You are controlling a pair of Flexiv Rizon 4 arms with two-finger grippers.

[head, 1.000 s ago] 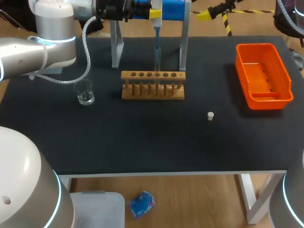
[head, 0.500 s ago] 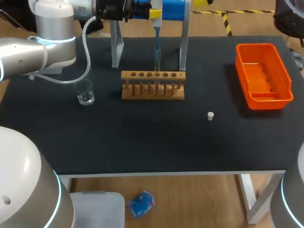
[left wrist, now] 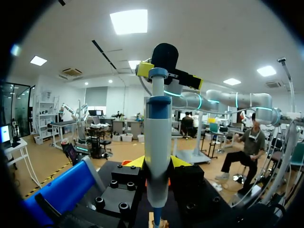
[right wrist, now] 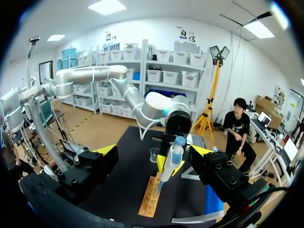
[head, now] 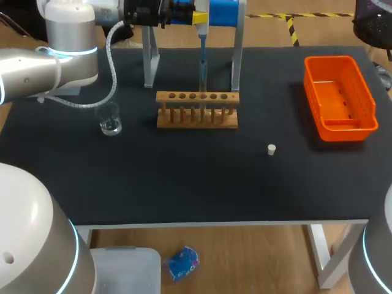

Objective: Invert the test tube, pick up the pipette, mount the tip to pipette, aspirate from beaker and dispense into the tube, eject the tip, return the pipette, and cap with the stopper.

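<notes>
Head camera high over table [head: 184, 184]; both wrist cameras on the pipette [left wrist: 156, 137], left close, right farther.

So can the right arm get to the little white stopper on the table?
Probably yes. The stopper lies alone on the bare table, nothing over or beside it, and the right gripper is open and empty.

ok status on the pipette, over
Left end effector shut on pipette, its tip down at the tube rack. Right end effector open, empty. Stopper loose on the table, nothing blocking the rack.
</notes>
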